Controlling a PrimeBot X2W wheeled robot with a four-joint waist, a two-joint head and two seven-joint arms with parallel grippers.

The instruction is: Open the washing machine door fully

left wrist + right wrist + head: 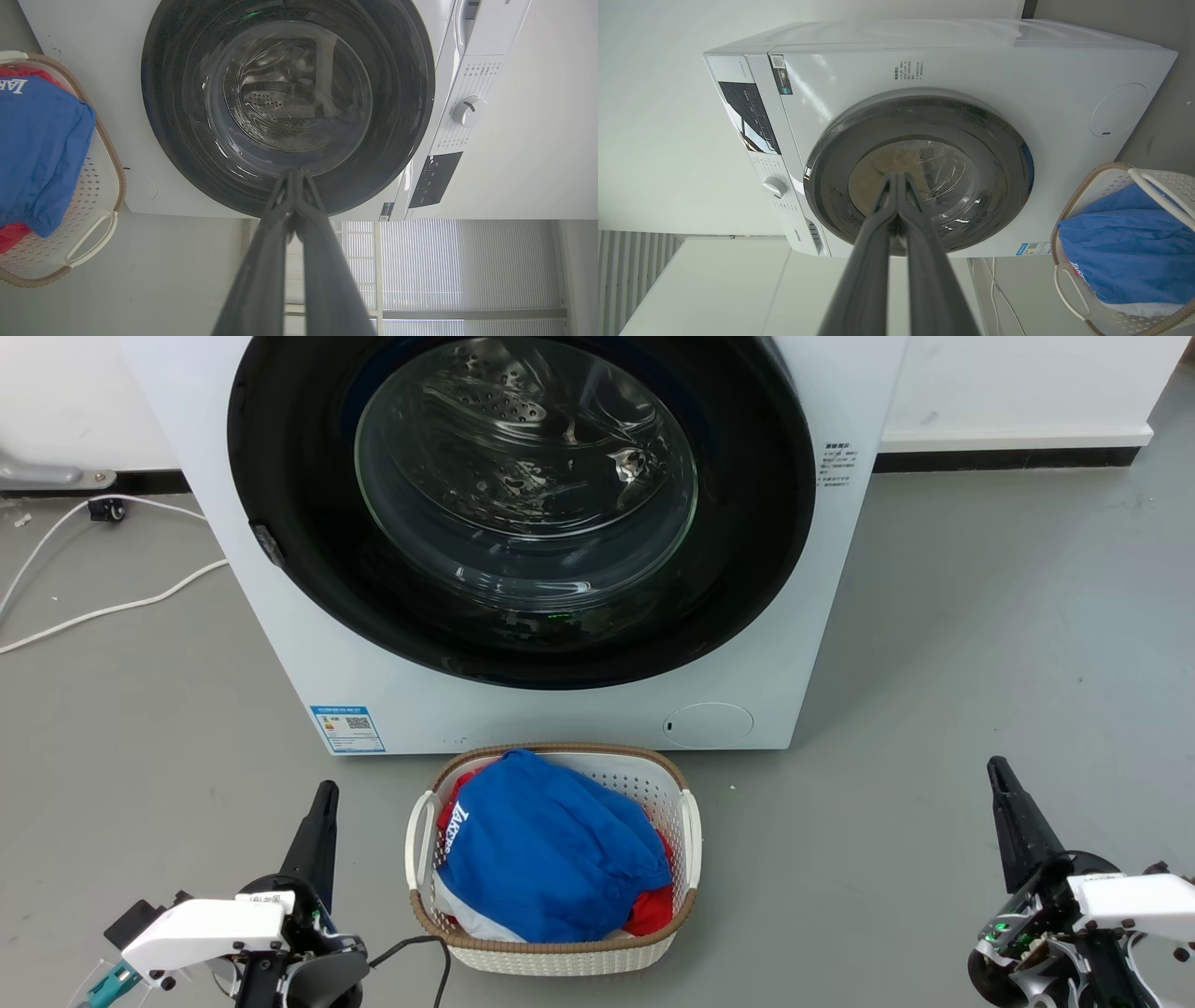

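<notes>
The washing machine door [523, 513] is a big glossy black disc with a clear bulging glass window, lying flat against the white machine front, closed. It also faces me in the left wrist view as the door [287, 105] and in the right wrist view as the door [920, 172]. My left gripper [326, 791] rests low at the lower left, fingers together, well short of the machine. My right gripper [997, 767] sits at the lower right, fingers together, also far from the door. Neither holds anything. The tips meet in both wrist views: left gripper [294, 171], right gripper [896, 175].
A white woven laundry basket [686, 821] with blue and red clothes stands on the grey floor just before the machine, between my arms. White cables [103, 607] trail on the floor at the left. The control panel and dial [468, 111] sit at the machine's top.
</notes>
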